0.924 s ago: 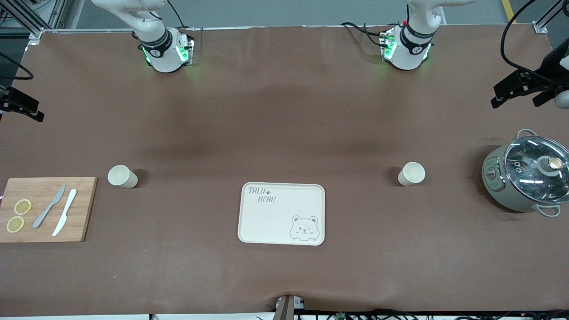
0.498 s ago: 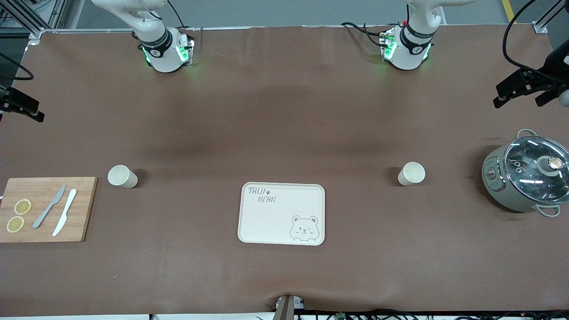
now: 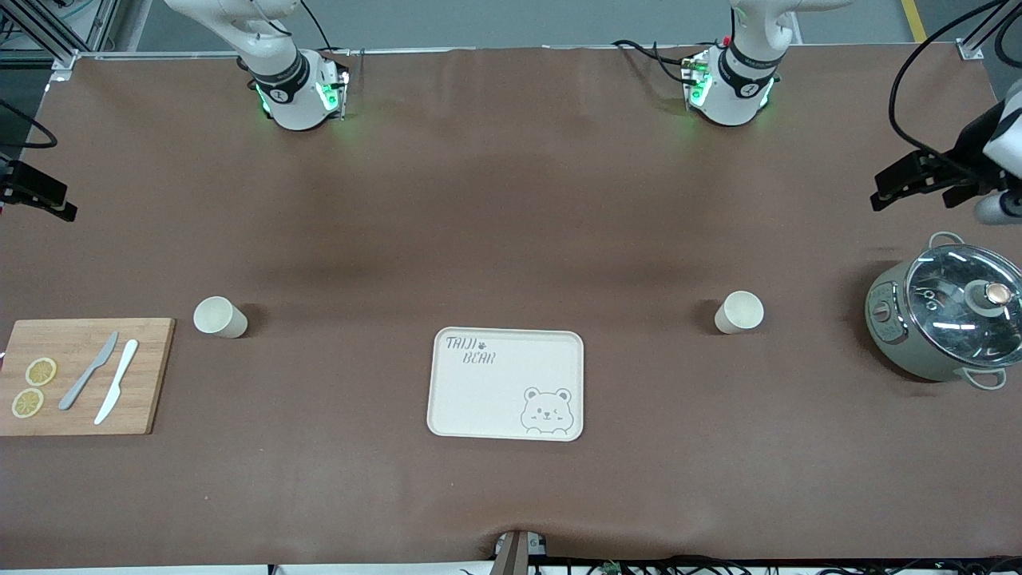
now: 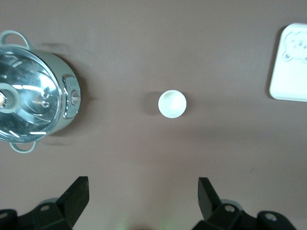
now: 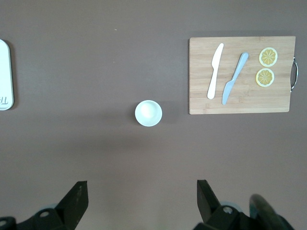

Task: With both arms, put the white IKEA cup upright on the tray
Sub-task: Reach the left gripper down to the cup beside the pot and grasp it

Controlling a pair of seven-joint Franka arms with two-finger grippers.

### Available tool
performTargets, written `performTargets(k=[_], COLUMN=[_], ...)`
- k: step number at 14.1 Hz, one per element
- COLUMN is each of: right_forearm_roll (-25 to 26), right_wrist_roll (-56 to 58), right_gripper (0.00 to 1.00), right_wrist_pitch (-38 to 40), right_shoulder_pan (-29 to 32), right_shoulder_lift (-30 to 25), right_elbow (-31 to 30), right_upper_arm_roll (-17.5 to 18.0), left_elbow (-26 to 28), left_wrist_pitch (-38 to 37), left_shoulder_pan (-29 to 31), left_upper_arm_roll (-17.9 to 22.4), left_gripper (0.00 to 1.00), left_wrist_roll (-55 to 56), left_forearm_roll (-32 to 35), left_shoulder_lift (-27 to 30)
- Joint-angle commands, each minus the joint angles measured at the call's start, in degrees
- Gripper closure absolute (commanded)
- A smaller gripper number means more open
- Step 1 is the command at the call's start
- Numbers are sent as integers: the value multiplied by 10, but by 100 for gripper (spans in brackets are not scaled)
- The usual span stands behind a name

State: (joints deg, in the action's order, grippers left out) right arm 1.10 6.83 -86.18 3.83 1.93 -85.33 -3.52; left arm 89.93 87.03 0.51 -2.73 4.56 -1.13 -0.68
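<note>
The cream tray (image 3: pixel 505 383) with the bear drawing lies on the brown table and holds nothing. One white cup (image 3: pixel 738 311) stands upright toward the left arm's end, and shows in the left wrist view (image 4: pixel 172 103). A second white cup (image 3: pixel 219 316) stands upright toward the right arm's end, and shows in the right wrist view (image 5: pixel 148 113). My left gripper (image 3: pixel 914 196) (image 4: pixel 142 191) is open and empty, high over the table's end by the pot. My right gripper (image 3: pixel 48 200) (image 5: pixel 141 191) is open and empty, high over the other end.
A grey-green pot with a glass lid (image 3: pixel 946 319) (image 4: pixel 33 98) stands at the left arm's end. A wooden cutting board (image 3: pixel 152 375) (image 5: pixel 201 72) with two knives and two lemon slices lies at the right arm's end, beside the second cup.
My left gripper has shifted a little toward the pot. The right gripper, the cups and the tray have hardly moved.
</note>
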Motion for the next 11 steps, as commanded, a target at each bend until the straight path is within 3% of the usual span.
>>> performTargets(k=[1,8,11], right_forearm_roll=[3,4,8], right_wrist_roll=[-4,-4,-2], right_gripper=[0,0,0], right_wrist_pitch=[3,-1,-25], right_shoulder_pan=[9,6,4], right_shoulder_lift=[10,37,52], right_elbow=[5,4,5], right_upper_arm_roll=[4,7,7], left_elbow=[45,219,299], left_wrist_pitch=[40,262,379], left_shoulder_pan=[-1,-1,-8], left_upper_arm_roll=[-4,-7,-10], left_gripper=[0,0,0], left_wrist_roll=[5,6,68], left_forearm_roll=[15,10,9], left_shoulder_lift=[-4,1,-5])
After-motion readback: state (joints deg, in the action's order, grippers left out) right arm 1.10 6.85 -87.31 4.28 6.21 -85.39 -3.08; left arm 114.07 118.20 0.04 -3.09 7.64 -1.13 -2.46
